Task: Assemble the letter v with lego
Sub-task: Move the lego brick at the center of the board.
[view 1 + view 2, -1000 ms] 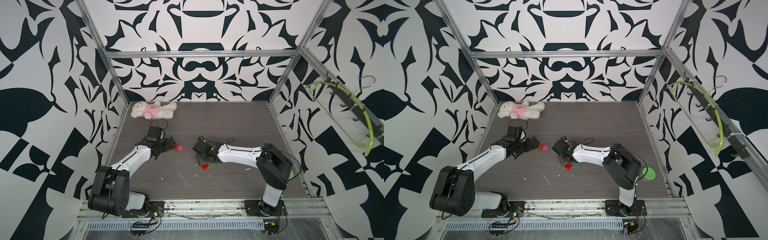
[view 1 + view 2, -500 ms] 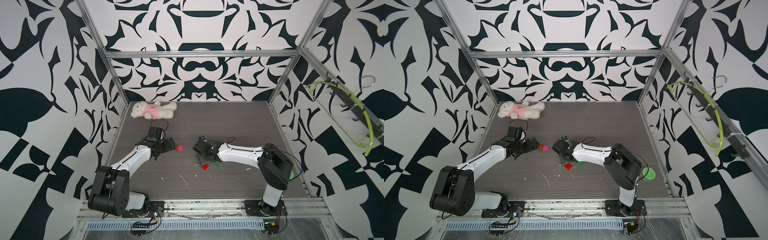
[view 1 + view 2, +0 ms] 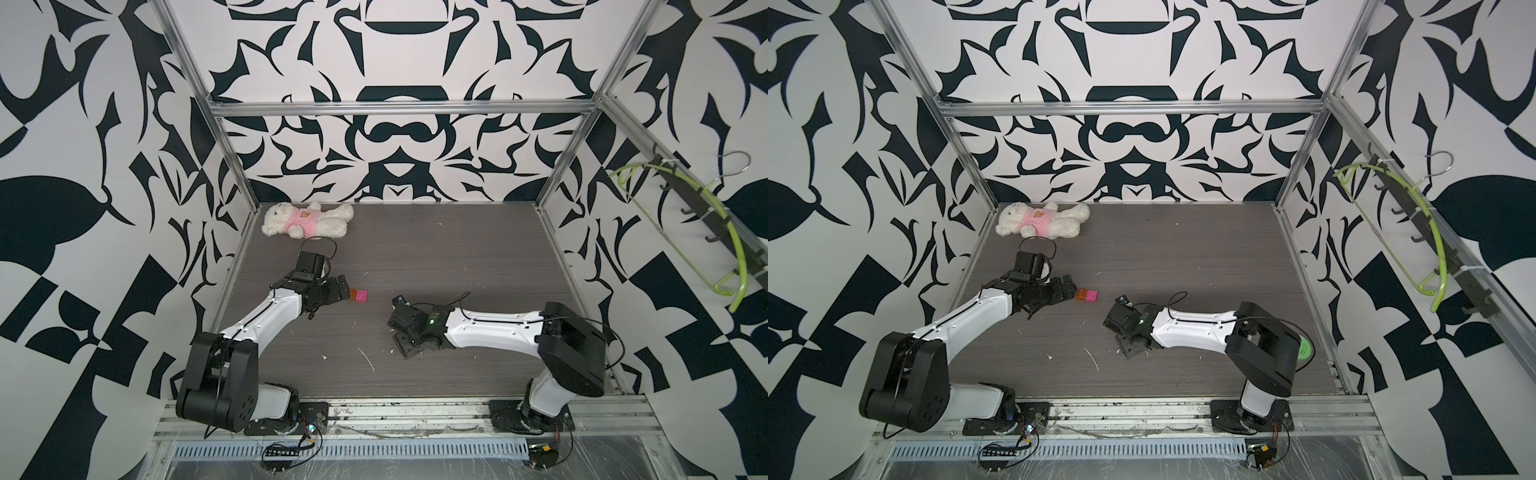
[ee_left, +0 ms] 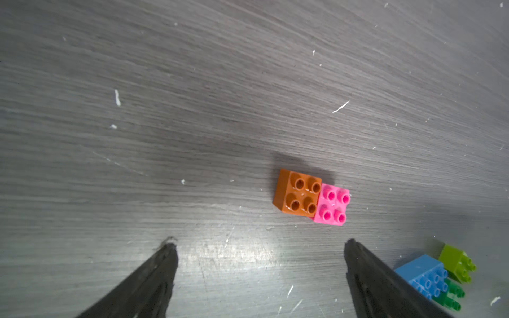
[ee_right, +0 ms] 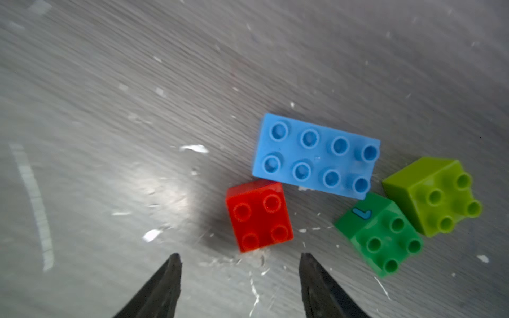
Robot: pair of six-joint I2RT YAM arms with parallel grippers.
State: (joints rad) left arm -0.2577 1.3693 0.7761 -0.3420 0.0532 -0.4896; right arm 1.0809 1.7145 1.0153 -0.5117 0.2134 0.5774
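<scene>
While scanning the grey table (image 3: pixel 415 257), note lego (image 3: pixel 358 295) lying in two groups well apart, with no letter v formed yet. Ignore white bear (image 3: pixel 307 219) at far corner: not part of build.

Left gripper (image 4: pixel 260 243): jaws spread fully, empty, aimed low at its nearby pair. Right gripper (image 5: pixel 241 255): jaws parted, empty, just short of its cluster, apparently lined up for a pickup.

In that cluster:
- blue brick (image 5: pixel 316 155), longest, likely kept as base
- lime brick (image 5: pixel 432 195) and green brick (image 5: pixel 382 234), crowded beside it
- red brick (image 5: pixel 259 216), nearest the jaws, probable next pick

By left gripper: orange brick (image 4: pixel 298 192) and pink brick (image 4: pixel 333 205), edge to edge, studs up, seemingly a started stroke.
</scene>
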